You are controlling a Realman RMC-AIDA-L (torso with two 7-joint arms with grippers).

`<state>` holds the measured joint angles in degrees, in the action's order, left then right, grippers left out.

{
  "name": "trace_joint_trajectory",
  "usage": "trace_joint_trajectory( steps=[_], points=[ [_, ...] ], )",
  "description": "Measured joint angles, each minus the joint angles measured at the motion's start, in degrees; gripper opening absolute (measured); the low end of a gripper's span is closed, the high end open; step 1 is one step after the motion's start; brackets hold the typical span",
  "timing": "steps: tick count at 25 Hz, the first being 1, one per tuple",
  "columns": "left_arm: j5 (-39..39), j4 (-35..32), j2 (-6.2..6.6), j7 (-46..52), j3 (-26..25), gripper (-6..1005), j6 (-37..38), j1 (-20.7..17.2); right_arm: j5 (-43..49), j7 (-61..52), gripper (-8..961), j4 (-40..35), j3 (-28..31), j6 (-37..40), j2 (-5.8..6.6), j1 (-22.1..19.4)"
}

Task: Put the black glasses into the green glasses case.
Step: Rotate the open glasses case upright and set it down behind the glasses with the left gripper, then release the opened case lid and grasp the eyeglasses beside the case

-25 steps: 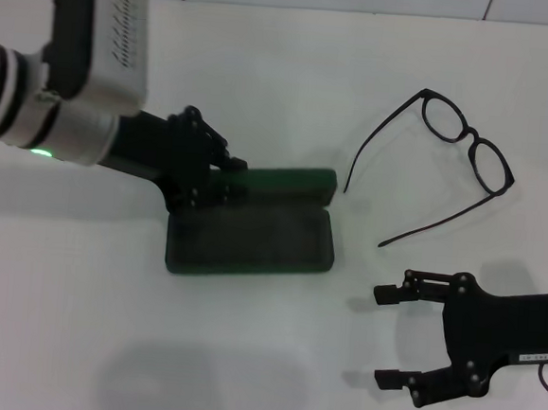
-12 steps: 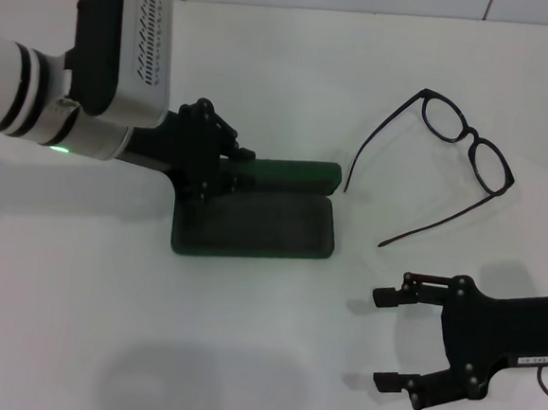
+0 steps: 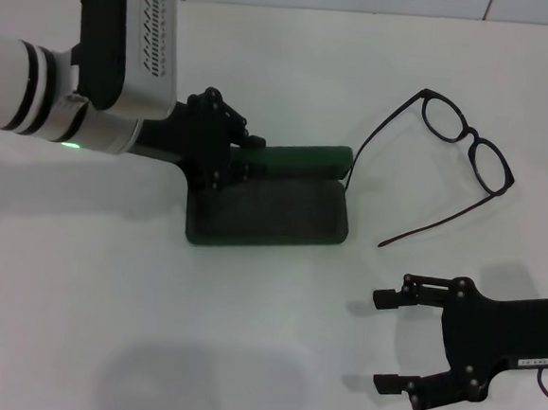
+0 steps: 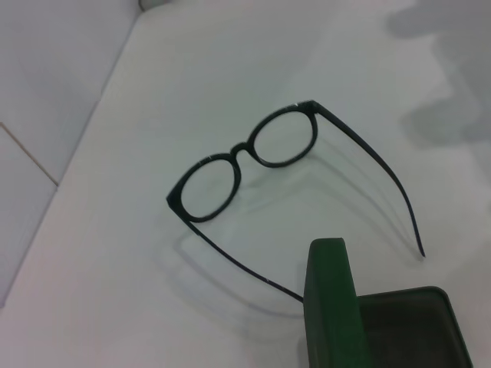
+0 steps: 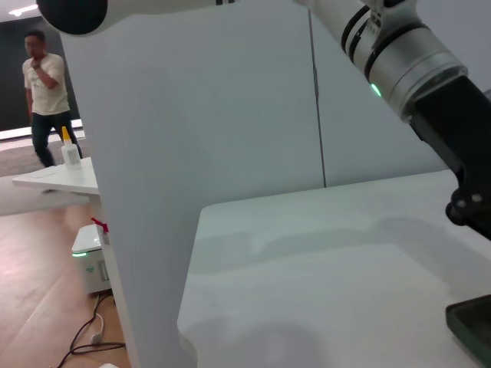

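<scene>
The green glasses case (image 3: 269, 209) is pinched by the left gripper (image 3: 228, 163), its lid held open for the black glasses (image 3: 449, 152) to its right; the right gripper (image 3: 394, 338) is parked spread, near right.

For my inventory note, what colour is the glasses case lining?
Dark grey-green lining, clearest in the head view.

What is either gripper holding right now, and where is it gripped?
The left gripper is shut on the green glasses case, clamped at the left end of its raised lid. The right gripper hangs open and holds nothing; the black glasses lie free on the table.

Bare white table (image 3: 245, 336) surrounds black glasses (image 3: 449, 157); nothing blocks.
</scene>
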<state>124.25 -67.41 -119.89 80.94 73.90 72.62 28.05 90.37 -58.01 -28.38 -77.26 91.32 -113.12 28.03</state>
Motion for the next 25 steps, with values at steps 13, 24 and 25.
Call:
trace_joint_trajectory(
  steps=[13,24,25],
  points=[
    [-3.7,0.1,0.15,1.4,-0.6,419,-0.5,-0.8,0.1,0.0,880,0.0,0.0,0.0,-0.08,-0.1],
    [-29.5,21.6,2.95,6.0,-25.6,541,19.0,-2.7,-0.4,-0.1,880,0.0,2.1,-0.1,-0.01,-0.4],
    [-31.1,25.0,3.67,5.2,-27.6,542,20.4,-2.8,-0.4,-0.3,880,0.0,2.5,-0.1,0.04,-0.4]
  ],
)
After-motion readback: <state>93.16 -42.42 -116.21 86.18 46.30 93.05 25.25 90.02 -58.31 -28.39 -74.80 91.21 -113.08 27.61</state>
